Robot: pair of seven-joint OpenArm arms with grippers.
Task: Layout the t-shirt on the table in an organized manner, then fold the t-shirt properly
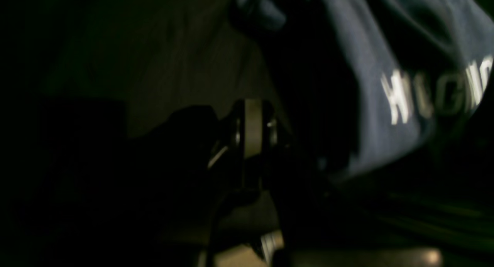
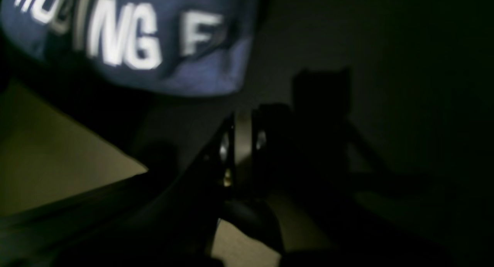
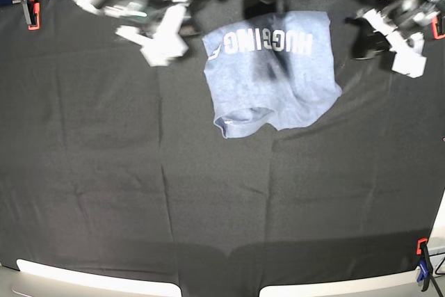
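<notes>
Roughly from left to right in the base view: an orange-black clamp pins the black cloth at the far left edge of the tabletop. Next comes the right gripper, blurred, raised at the far left; its jaws are shut, and no cloth shows between them. The t-shirt lies far of centre, lettering up and readable from the far side, its near hem curled under at the left corner and a dark crease running down its middle. Beyond it the left gripper hangs at the far right, jaws likewise closed on nothing visible.

The shirt looks roughly folded into a compact bundle, so folding seems finished. Nothing lies on the cloth near the shirt; another clamp sits at the near right, well apart.
</notes>
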